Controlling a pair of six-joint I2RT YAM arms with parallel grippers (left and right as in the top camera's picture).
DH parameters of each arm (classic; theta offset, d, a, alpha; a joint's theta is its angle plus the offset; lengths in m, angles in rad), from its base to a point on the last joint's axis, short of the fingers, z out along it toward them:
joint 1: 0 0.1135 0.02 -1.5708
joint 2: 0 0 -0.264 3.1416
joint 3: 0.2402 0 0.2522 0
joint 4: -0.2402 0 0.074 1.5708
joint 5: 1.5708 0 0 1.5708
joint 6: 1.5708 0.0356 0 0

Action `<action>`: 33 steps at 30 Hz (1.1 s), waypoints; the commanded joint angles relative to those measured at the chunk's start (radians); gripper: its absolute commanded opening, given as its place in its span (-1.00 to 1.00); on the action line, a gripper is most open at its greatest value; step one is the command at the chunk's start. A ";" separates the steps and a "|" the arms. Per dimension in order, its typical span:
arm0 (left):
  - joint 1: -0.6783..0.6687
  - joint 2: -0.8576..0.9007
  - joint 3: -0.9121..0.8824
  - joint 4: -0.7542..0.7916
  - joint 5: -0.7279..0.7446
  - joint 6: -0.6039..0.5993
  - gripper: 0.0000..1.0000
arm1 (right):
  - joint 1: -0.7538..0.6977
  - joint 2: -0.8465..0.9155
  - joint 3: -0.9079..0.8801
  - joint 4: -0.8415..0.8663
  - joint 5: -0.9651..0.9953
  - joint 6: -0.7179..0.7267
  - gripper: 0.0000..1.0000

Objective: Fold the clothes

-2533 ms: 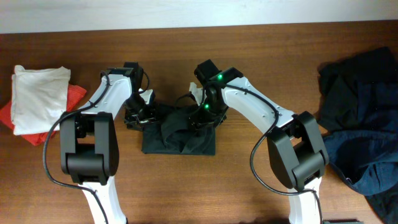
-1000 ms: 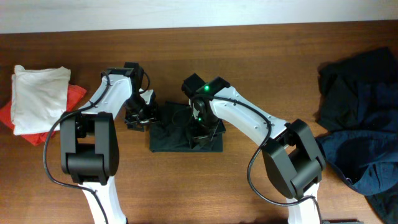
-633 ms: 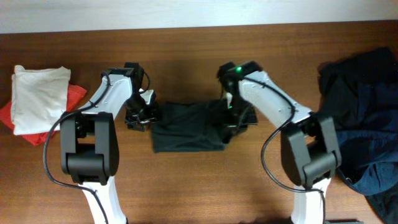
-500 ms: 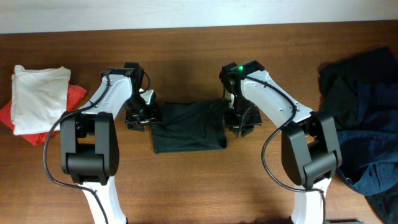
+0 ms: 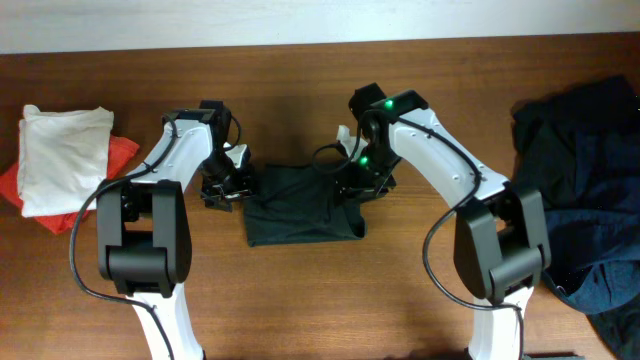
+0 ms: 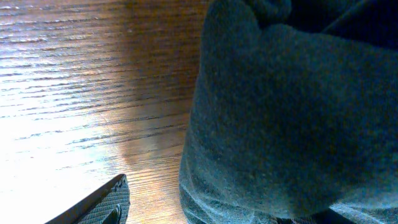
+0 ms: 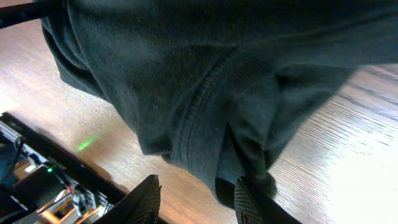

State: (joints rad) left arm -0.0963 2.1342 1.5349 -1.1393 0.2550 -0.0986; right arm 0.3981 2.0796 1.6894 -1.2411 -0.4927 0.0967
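At the left edge of the worktop [image 5: 300, 290], a white garment [image 5: 62, 158] lies over a red one [image 5: 122, 152]. The left gripper [image 5: 222, 186] sits at the left side of the folded black garment [image 5: 300, 205] in the middle; I cannot tell how its fingers stand. The right gripper [image 5: 360, 182], fingers [image 7: 144, 200] spread, is at the garment's far right corner. A navy pile [image 5: 585, 200] lies along the right edge.

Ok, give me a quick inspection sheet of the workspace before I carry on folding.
Surface: wooden table, no spills seen.
Job's things: dark garment folded to a rough rectangle, centre; white garment lying on red garment, far left; navy pile, unfolded, far right.
Clutter: nothing seen.
Tools: left tool at the dark garment's left edge, state unclear; right tool at its upper right corner, fingers apart.
Cables: black cables along both arms; cable loop beside the right wrist, over the garment's top edge.
Surroundings: pale wall behind the table.
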 commanded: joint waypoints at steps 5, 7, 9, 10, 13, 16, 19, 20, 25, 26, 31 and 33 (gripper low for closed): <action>0.005 0.010 -0.010 -0.009 -0.015 0.009 0.40 | 0.035 0.022 -0.106 0.077 -0.064 -0.011 -0.14; 0.005 0.010 -0.010 -0.016 -0.015 0.009 0.40 | 0.037 0.022 -0.145 0.121 -0.088 -0.011 -0.14; 0.002 0.010 -0.010 -0.017 -0.015 0.009 0.40 | 0.037 0.022 -0.161 0.142 -0.088 -0.011 -0.33; 0.000 0.010 -0.010 -0.017 -0.015 0.009 0.40 | 0.037 0.022 -0.161 0.155 -0.088 -0.011 -0.66; -0.001 0.010 -0.010 -0.020 -0.015 0.009 0.40 | 0.012 0.019 -0.150 0.163 -0.087 -0.011 -0.88; -0.001 0.010 -0.010 -0.020 -0.016 0.009 0.40 | -0.038 -0.003 -0.143 0.151 -0.087 -0.011 -0.92; -0.001 0.010 -0.010 -0.021 -0.016 0.009 0.41 | -0.108 -0.005 -0.144 0.113 0.040 0.087 -0.92; -0.001 0.010 -0.010 -0.021 -0.016 0.009 0.41 | -0.129 -0.005 -0.144 0.111 0.043 0.086 -0.92; -0.001 0.010 -0.010 -0.020 -0.015 0.009 0.41 | -0.116 -0.005 -0.143 0.053 0.038 0.038 -0.54; -0.001 0.010 -0.010 -0.021 -0.016 0.009 0.41 | -0.118 -0.005 -0.137 0.031 0.019 0.011 -0.49; -0.001 0.010 -0.010 -0.020 -0.016 0.010 0.41 | -0.159 -0.016 -0.013 0.011 -0.006 -0.021 0.06; -0.002 0.010 -0.010 -0.019 -0.016 0.009 0.41 | -0.154 -0.010 -0.013 0.060 -0.053 -0.060 0.06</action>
State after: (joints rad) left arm -0.0998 2.1342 1.5341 -1.1580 0.2543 -0.0986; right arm 0.2474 2.0953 1.6547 -1.2060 -0.4904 0.0860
